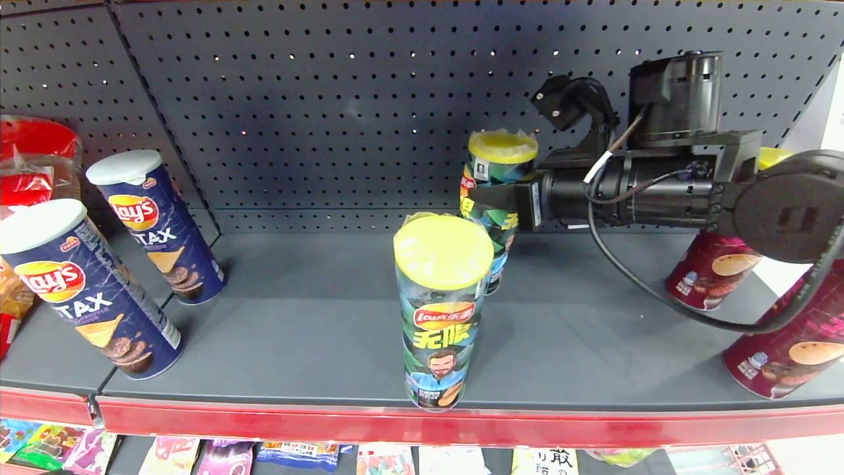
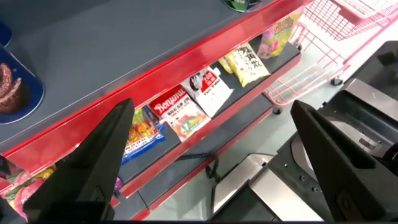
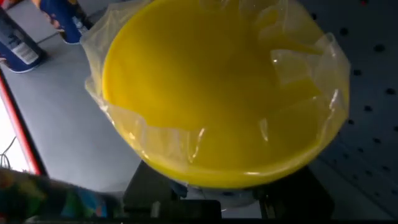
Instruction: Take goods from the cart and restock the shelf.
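Note:
A green chip can with a yellow lid stands upright near the back of the grey shelf. My right gripper is shut on its upper body, coming in from the right. The same lid, wrapped in clear film, shows from above in the right wrist view. A second green can stands at the shelf's front edge, just in front of the held one. My left gripper hangs open and empty below the shelf's red lip. The pink cart stands by the shelf's end.
Two blue chip cans stand at the left of the shelf, two maroon ones at the right. Red packets sit far left. Snack bags fill the lower shelf. A pegboard wall backs the shelf.

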Controlling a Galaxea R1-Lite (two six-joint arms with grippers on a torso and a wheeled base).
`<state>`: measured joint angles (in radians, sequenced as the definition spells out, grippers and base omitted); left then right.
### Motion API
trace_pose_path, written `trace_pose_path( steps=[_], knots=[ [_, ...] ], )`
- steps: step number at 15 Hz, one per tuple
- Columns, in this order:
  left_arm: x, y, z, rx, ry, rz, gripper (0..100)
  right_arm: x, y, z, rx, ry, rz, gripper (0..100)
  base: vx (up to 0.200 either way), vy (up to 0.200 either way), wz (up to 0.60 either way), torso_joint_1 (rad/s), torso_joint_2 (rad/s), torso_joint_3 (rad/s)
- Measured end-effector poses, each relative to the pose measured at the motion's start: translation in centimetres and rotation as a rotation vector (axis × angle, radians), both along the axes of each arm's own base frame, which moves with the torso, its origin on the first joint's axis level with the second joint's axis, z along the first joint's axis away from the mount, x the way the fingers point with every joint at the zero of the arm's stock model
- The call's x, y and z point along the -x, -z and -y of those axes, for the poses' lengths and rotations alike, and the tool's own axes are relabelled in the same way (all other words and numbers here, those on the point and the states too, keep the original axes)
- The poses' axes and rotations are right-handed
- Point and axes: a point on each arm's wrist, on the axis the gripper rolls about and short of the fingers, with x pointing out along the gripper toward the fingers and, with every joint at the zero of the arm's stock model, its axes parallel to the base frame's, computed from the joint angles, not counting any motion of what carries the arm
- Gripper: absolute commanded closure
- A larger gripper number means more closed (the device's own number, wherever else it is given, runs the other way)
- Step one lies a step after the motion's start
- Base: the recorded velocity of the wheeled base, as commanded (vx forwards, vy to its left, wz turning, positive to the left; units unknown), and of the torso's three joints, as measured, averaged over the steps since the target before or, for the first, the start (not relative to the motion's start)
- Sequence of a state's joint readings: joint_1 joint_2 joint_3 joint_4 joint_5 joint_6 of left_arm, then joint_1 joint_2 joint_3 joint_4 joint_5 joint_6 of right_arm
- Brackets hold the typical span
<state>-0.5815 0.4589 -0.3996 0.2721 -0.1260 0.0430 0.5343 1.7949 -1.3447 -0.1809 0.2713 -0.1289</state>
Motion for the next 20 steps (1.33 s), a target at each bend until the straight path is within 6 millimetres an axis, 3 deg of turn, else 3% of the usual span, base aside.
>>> trace_pose_path(
  steps=[5,14,15,20],
  knots=[
    [0.1,0.0,0.0,0.004,-0.017,0.005,0,-2.0,0.7,-0.9,-0.001,0.007,-0.003,100,0.000,0.000,0.00,0.000,0.00,0.000],
    [0.0,0.2,0.0,0.002,-0.017,-0.009,0,-2.3,1.0,-1.5,-0.001,0.001,-0.010,100,0.000,0.000,0.00,0.000,0.00,0.000],
    [0.0,0.2,0.0,0.001,-0.018,-0.010,0,-2.3,1.2,-1.5,0.000,0.000,-0.015,0,0.000,0.000,0.00,0.000,0.00,0.000],
    [-0.1,0.4,0.0,-0.003,-0.017,-0.016,0,-2.2,1.5,-1.5,0.000,0.007,-0.034,0,0.000,0.000,0.00,0.000,0.00,0.000]
  ],
)
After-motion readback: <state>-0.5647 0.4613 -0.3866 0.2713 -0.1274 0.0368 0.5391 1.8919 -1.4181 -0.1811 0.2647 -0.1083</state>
